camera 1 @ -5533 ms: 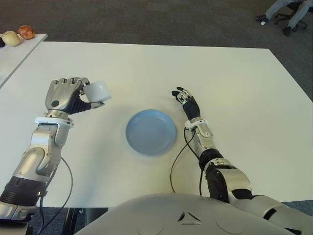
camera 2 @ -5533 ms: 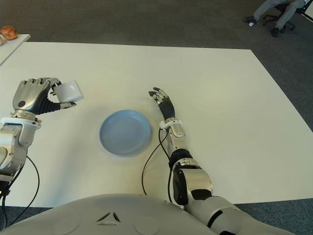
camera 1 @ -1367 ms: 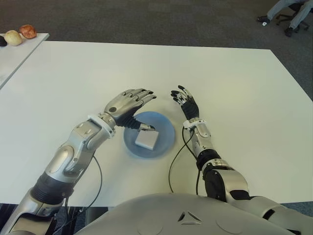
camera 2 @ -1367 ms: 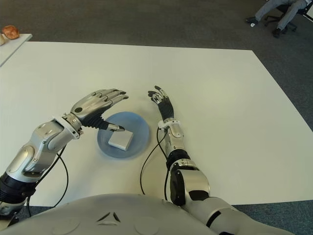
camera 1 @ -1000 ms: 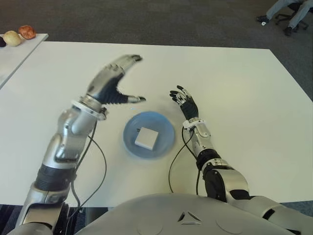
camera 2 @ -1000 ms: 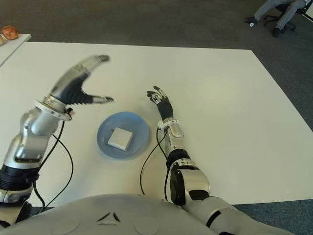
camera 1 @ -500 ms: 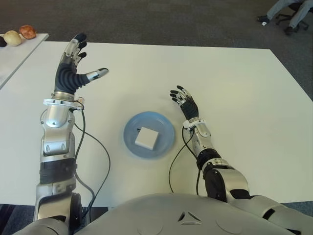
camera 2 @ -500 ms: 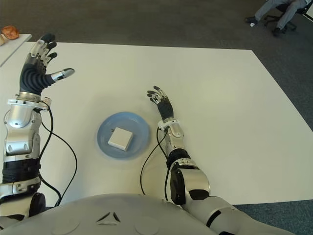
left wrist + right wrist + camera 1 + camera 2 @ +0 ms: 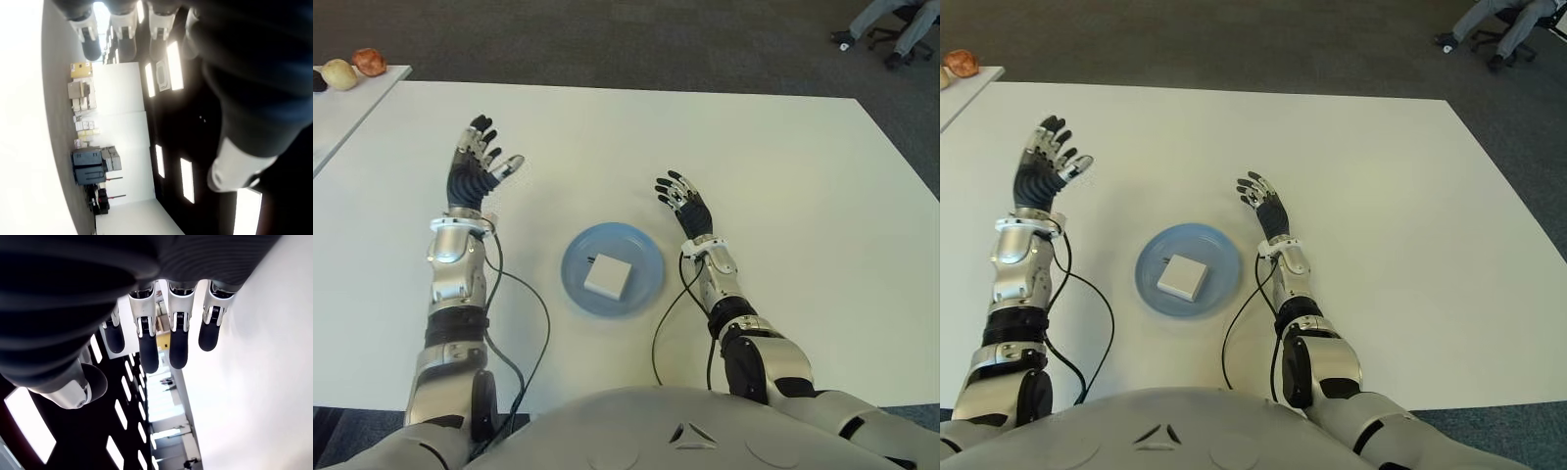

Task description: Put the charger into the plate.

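The white square charger lies flat inside the light blue plate on the white table. My left hand shows well to the left of the plate, palm inward, fingers spread and holding nothing. My right hand shows just right of the plate's far rim, fingers spread and empty. Both wrist views show straight fingers with nothing between them.
The white table stretches wide on all sides of the plate. A second white table at the far left carries round objects. A person's legs and an office chair show at the far right on the dark carpet.
The left hand carried the charger to the plate, let it go there, then lifted away to the left and has now come down lower and nearer. The right hand stayed put.
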{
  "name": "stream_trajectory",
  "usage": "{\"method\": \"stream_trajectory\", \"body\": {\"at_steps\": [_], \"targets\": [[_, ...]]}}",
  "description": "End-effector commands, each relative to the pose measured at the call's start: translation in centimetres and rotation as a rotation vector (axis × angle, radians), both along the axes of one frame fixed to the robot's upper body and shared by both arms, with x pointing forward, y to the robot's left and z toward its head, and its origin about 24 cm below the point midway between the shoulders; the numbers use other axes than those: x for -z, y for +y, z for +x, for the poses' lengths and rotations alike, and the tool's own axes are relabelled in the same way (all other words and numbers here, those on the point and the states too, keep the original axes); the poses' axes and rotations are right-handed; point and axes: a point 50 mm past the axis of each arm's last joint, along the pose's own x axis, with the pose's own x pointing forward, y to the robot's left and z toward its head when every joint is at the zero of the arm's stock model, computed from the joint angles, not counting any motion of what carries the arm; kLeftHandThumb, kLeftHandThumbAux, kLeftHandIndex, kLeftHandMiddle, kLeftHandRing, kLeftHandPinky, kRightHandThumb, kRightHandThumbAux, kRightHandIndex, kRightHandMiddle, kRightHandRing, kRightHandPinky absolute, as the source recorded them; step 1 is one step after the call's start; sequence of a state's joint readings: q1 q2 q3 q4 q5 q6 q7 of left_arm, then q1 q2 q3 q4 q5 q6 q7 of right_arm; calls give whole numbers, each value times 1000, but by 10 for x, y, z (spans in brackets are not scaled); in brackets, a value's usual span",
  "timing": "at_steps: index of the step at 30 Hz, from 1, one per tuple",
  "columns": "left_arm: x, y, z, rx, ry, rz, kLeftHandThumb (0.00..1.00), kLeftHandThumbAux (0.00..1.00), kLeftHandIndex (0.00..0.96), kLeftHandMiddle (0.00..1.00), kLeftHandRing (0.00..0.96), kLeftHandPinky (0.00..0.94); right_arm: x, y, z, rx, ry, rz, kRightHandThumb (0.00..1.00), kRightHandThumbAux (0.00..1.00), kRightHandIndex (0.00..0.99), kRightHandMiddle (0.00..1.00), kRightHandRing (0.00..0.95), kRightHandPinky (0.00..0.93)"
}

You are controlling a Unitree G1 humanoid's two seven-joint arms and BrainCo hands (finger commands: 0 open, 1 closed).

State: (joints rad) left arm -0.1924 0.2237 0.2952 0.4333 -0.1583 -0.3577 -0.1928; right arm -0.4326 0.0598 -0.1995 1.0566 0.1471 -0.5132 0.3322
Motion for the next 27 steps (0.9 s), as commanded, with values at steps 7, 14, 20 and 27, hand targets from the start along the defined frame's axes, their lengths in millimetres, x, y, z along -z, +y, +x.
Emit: {"method": "stream_trajectory", "body": {"at_steps": [7, 14, 20, 27], "targets": [[62, -8, -30, -3, 203, -39, 0, 804, 1, 0, 0, 0, 34, -10, -29, 27, 175, 19, 0, 589, 148, 250, 207, 176], [92, -9, -42, -1, 347, -94, 0, 778, 0, 0, 0, 0, 34, -10, -29, 33, 168, 25, 0, 594, 156, 259, 214, 184], [109, -18, -51, 1, 426, -120, 0, 755, 0, 0, 0, 0, 33, -10, -29, 33, 161, 28, 0, 598, 158, 260, 215, 177], [106, -18, -48, 8, 456, -80, 0, 714, 0, 0, 0, 0, 33, -10, -30, 33, 158, 27, 0, 598, 156, 255, 210, 174]]}}
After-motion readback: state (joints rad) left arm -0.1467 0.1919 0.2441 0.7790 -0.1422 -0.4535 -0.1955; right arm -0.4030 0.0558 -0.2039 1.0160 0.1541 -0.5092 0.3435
